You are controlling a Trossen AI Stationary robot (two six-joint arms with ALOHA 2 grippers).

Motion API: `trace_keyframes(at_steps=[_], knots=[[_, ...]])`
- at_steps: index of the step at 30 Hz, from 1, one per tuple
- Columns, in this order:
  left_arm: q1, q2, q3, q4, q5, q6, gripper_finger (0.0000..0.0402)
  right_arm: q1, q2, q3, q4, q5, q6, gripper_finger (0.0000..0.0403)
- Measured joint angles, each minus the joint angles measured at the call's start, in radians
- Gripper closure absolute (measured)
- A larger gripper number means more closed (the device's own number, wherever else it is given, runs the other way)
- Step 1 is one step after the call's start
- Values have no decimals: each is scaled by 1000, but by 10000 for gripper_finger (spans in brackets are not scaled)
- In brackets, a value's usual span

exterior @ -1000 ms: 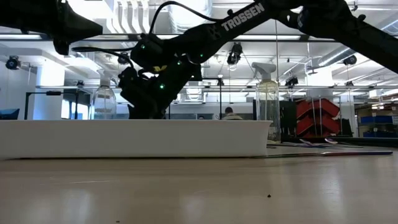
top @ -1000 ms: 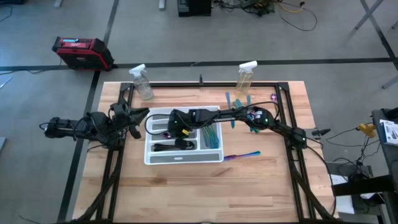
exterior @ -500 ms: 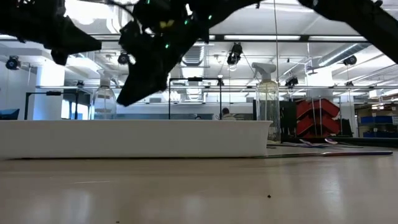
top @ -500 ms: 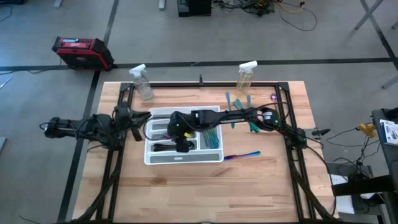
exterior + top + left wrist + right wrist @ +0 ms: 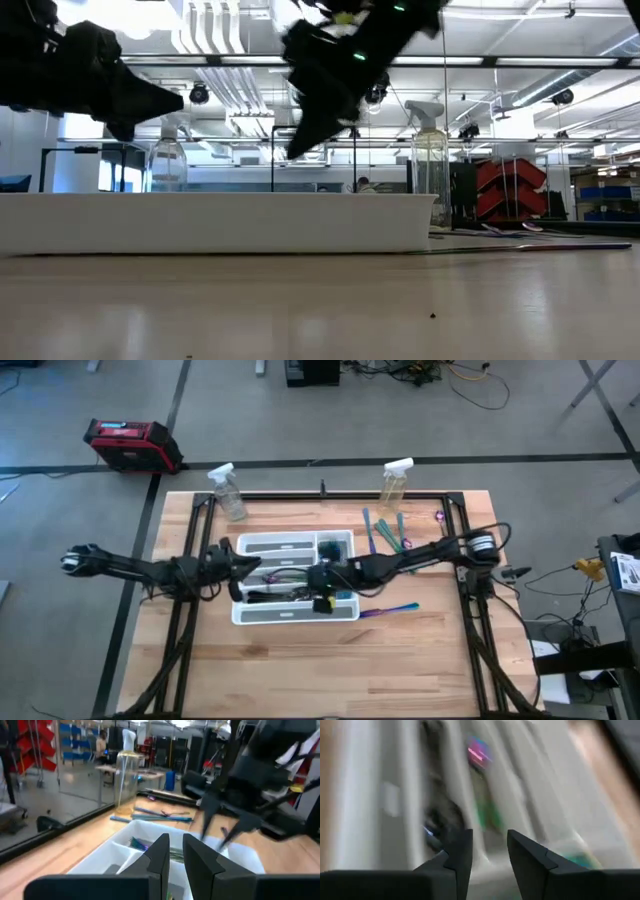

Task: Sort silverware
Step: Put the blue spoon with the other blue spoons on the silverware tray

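1. Wooden table (image 5: 300,670); the low and left wrist views show the room behind it.
2. White tray (image 5: 295,612) at the table's middle, contents mostly hidden by the arms.
3. Right gripper (image 5: 322,598) above the tray, fingers parted, empty.
4. Left gripper (image 5: 175,855) at the tray's left edge, fingers narrow, nothing between them.
5. Silverware (image 5: 385,530): loose pieces beside the tray; some in the tray, blurred in the right wrist view.

My fingers (image 5: 161,855), slightly parted, hover over the white tray (image 5: 116,854); the other gripper (image 5: 223,822) hangs upper right.
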Motion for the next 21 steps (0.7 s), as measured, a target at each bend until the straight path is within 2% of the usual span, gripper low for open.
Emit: trace_keyframes(at_steps=[4, 7, 14, 18, 21], knots=[[-1, 97, 28, 14, 14, -36, 363, 20, -138, -198, -12, 206, 142, 297], [-1, 166, 68, 27, 13, -43, 363, 28, -260, -341, -27, 244, 223, 293], [0, 328, 184, 32, 12, -6, 363, -59, -543, -583, -203, 172, 385, 275], [0, 423, 230, 46, 8, -5, 363, -179, -645, -642, -349, 77, 379, 267], [0, 492, 247, 88, 5, -8, 363, -283, -674, -661, -431, 17, 340, 262]])
